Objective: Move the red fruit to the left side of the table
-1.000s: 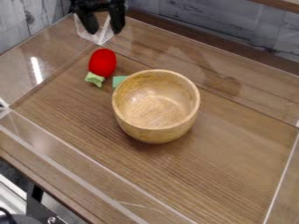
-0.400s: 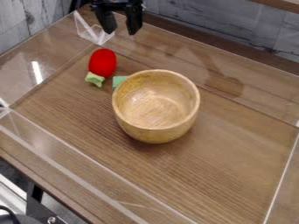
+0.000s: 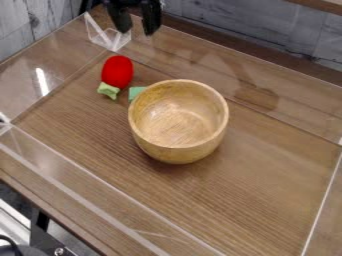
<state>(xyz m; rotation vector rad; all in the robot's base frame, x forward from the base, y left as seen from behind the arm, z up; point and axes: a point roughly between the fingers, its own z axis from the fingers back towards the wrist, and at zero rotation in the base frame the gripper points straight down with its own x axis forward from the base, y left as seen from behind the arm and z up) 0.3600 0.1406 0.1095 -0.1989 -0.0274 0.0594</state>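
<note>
The end effector (image 3: 135, 19) is seen at the top edge of the view, above the far left part of the worktop (image 3: 267, 170). Its dark fingers (image 3: 119, 20) are spread wide apart and nothing is held between them. It hangs in the air, pointed mostly downward, and it is not touching any object.

The red fruit (image 3: 118, 70) is placed on the worktop below and in front of the end effector, well apart from it. It is lying on its side with its green leafy end toward the front. A second small green piece (image 3: 135, 93) is found just beside it, between the fruit and the wooden bowl (image 3: 178, 121). Whether this piece touches the bowl cannot be told.

The wooden bowl is set near the middle of the worktop, to the right of the fruit and near it. It is upright and nothing is seen inside it.

The worktop is of brown wood grain and is bordered by low clear plastic walls (image 3: 54, 165). Light is reflected on the wall at the left.
</note>
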